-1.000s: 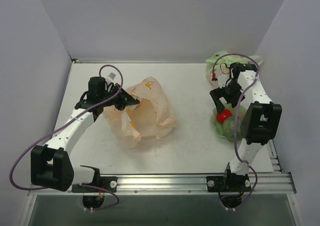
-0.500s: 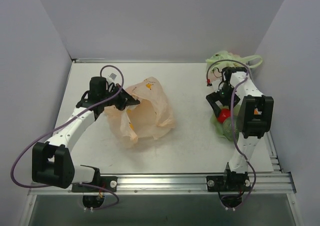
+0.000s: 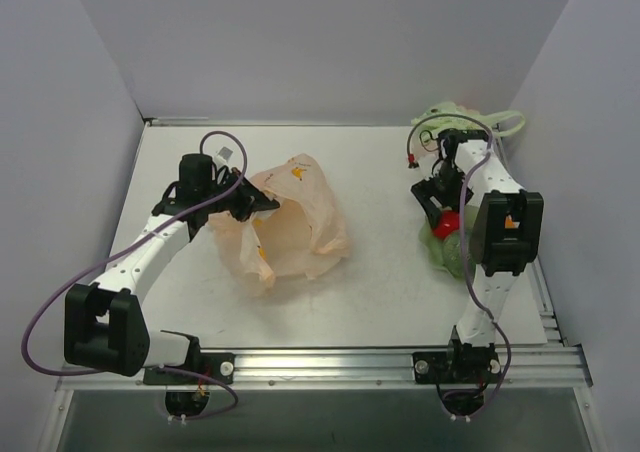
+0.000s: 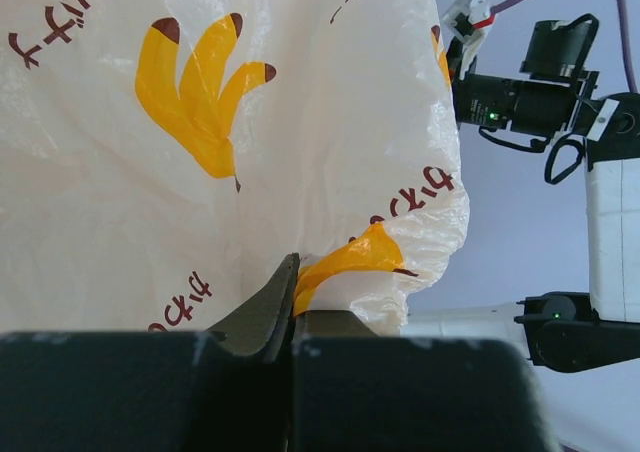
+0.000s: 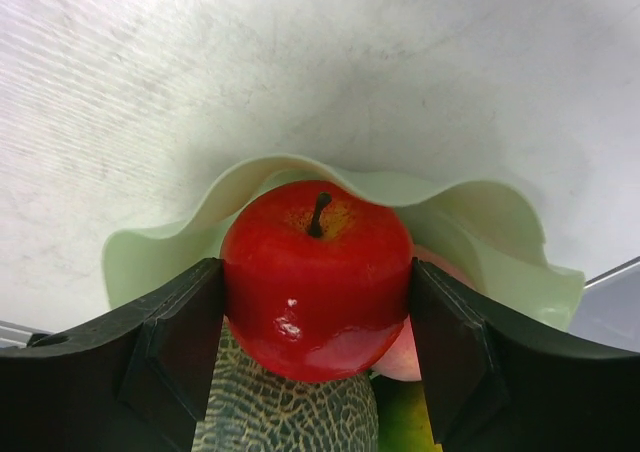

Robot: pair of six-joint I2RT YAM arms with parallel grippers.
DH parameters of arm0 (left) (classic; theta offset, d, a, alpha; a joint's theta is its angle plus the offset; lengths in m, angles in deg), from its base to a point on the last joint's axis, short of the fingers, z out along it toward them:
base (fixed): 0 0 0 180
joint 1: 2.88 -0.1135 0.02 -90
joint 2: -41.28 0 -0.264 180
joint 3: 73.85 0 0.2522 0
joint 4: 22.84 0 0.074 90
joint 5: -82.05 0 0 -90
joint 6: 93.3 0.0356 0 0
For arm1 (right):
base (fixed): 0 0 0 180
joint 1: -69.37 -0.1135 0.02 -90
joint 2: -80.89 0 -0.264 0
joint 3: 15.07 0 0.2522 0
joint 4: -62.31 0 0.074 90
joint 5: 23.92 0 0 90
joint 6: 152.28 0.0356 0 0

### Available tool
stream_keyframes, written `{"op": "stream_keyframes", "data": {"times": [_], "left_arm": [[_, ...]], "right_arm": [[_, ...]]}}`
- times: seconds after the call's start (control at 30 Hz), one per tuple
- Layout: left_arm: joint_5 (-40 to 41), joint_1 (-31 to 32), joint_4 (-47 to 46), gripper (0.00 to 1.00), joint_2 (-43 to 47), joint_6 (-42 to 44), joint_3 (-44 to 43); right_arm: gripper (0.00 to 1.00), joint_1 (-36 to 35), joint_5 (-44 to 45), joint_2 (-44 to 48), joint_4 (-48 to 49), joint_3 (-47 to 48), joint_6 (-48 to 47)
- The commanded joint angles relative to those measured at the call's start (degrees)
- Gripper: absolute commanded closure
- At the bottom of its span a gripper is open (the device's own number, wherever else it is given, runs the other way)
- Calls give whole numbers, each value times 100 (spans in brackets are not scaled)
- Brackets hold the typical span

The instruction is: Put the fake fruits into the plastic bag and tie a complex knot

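Right hand (image 5: 316,294) pinching the red apple (image 5: 316,262) between its fingers, across the middle.
Glossy, hard, probably light and slippery: squeeze at the widest girth. Left hand (image 4: 292,317) pinches the flimsy plastic bag (image 4: 200,192) by its edge.

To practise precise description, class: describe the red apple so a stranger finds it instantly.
On the table's right side sits a wavy pale green bowl. The red apple tops its fruit, between the fingers of the right gripper: glossy, dark-stemmed, above a netted melon.
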Motion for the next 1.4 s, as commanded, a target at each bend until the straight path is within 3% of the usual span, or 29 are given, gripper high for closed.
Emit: {"op": "stream_keyframes", "data": {"times": [0.0, 0.27, 0.37, 0.5, 0.53, 0.63, 0.73, 0.83, 0.97, 1.2, 1.37], "left_arm": [[15, -56, -12, 100, 55, -19, -200], [-2, -109, -12, 100, 29, -62, -226], [-29, -126, -38, 100, 28, -106, -226], [-46, -161, -64, 100, 28, -142, -217], [-55, -179, -64, 100, 11, -150, -209], [-82, -197, -126, 100, 20, -212, -156], [-152, -205, -231, 100, 2, -361, -103], [-178, -214, -310, 100, -51, -423, -112], [-205, -232, -372, 100, -68, -484, -147], [-257, -241, -530, 100, -68, -607, -50], [-354, -249, -522, 100, -51, -660, -24]], "right_arm": [[65, -50, -208, 452, -305, 528, 113], [69, -24, -700, 769, -349, 1801, 508], [70, -6, -1148, 935, -366, 2284, 623], [70, -24, -2411, 1426, -375, 2585, 965], [71, -119, -2998, 1532, -366, 2577, 1036], [72, -653, -3564, 1954, -253, 2393, 1220], [71, -1217, -3803, 2499, 665, 1685, 1693], [71, -2262, -3506, 2913, 1461, 1059, 1652], [71, -3913, -2428, 3238, 2244, 205, 820], [70, -5198, -1379, 3099, 3630, -990, -692], [70, -5323, -1272, 2554, 4360, -1149, -1125]]}}
